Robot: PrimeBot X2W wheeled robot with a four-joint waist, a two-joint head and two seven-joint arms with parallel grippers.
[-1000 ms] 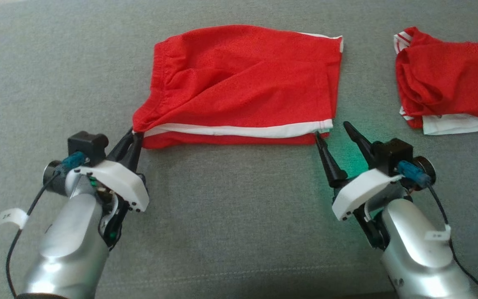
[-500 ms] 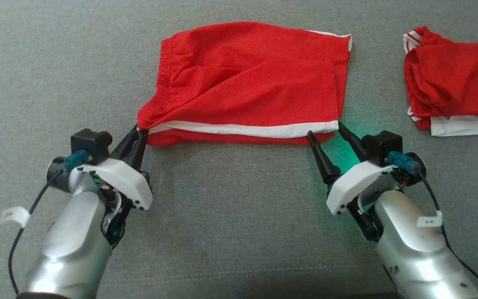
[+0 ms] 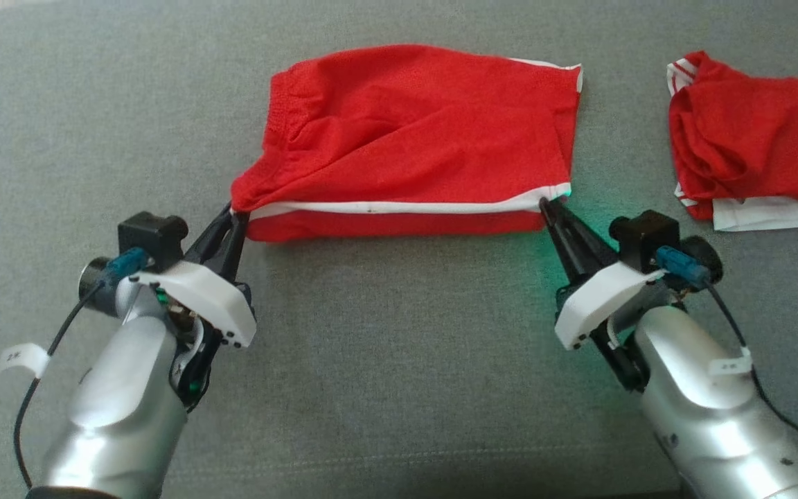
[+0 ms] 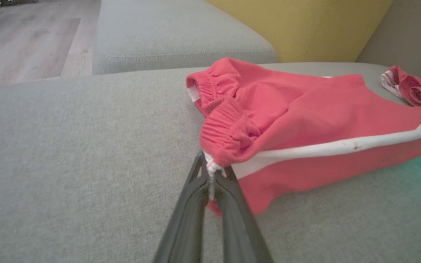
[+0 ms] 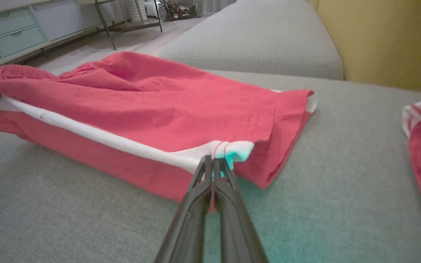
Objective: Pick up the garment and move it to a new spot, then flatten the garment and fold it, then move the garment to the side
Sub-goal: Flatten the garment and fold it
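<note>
The garment [image 3: 413, 132] is a pair of red shorts with a white side stripe, lying on the grey sofa cushion [image 3: 385, 360]. My left gripper [image 3: 234, 216] is shut on its near left corner at the waistband, seen close in the left wrist view on the garment [image 4: 305, 120] with the left gripper [image 4: 210, 168] pinching the white edge. My right gripper [image 3: 548, 205] is shut on the near right hem corner. In the right wrist view the right gripper [image 5: 214, 160] clamps the white stripe end of the garment [image 5: 141, 102], and the near edge is lifted slightly off the cushion.
A second red and white garment [image 3: 752, 145] lies crumpled at the right of the cushion. A yellow backrest [image 4: 298, 25] rises behind. Another grey cushion [image 5: 261, 40] and wood floor [image 4: 24, 40] lie beyond to the left.
My right gripper has moved forward onto the near right hem corner and shut on it. My left gripper has kept its grip. The near edge now stretches between both grippers.
</note>
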